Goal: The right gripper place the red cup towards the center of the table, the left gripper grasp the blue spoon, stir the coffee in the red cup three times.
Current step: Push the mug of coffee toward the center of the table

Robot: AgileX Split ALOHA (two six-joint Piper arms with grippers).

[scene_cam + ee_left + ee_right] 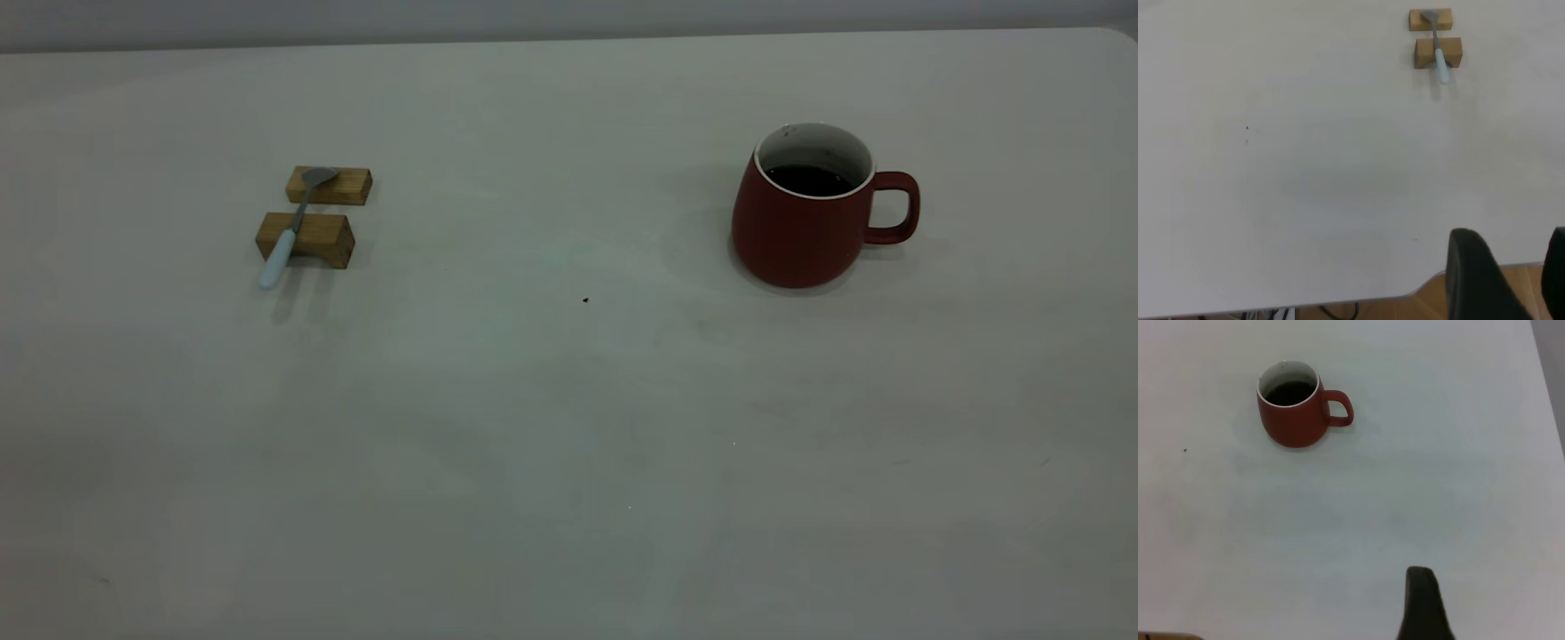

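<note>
Mug and spoon well apart on the table (569,427), neither touched by a gripper.

The red cup (805,222) is a rounded, matte dark-red mug with white rim and interior, upright, its loop handle pointing away from the spoon; the coffee (809,180) sits dark and flat inside. Far from the cup, the blue spoon (292,229) rests across two wooden blocks (307,238), grey bowl on the farther block, pale handle overhanging the nearer. The left gripper (1511,280) hangs spread over the table edge, well short of the spoon. Of the right gripper only one dark finger (1423,603) shows, well short of the cup, but it is open.
</note>
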